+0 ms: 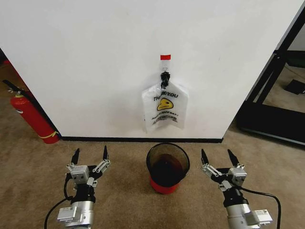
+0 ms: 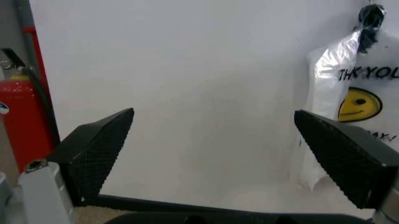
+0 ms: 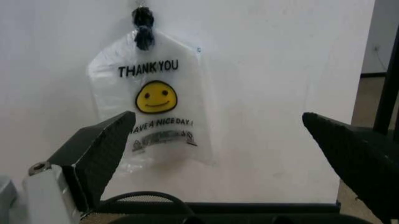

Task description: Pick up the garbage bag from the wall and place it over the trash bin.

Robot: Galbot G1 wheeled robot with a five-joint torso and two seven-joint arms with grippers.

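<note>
From the head camera, the garbage bag (image 1: 164, 108) hangs flat against the white wall (image 1: 95, 67) from a small clear hook (image 1: 164, 78), just under a strip of red tape (image 1: 165, 57), at roughly 12 o'clock from the robot. The trash bin (image 1: 167, 167), black mesh with a red base, stands on the brown carpet (image 1: 124, 191) directly below the bag and a little out from the black baseboard (image 1: 143, 140). The left gripper (image 1: 90, 155) sits at 9 o'clock of the bin, jaws spread wide and holding nothing; the right gripper (image 1: 218, 156) mirrors it at 3 o'clock, likewise spread and empty. A red fire extinguisher (image 1: 32, 118) leans by the wall's far left corner, at about 10 o'clock.

From the left wrist camera, the left gripper's (image 2: 212, 135) two dark textured fingers (image 2: 100, 149) stand well apart with bare wall between them; the bag (image 2: 339, 102) hangs beyond the far finger and the extinguisher (image 2: 22, 126) shows at the other edge.

From the right wrist camera, the right gripper (image 3: 218, 135) is equally spread, with the bag (image 3: 153, 107), its yellow smiley and "THANK YOU" print, hanging on the wall ahead, and the bin's rim (image 3: 143, 198) low down.
</note>
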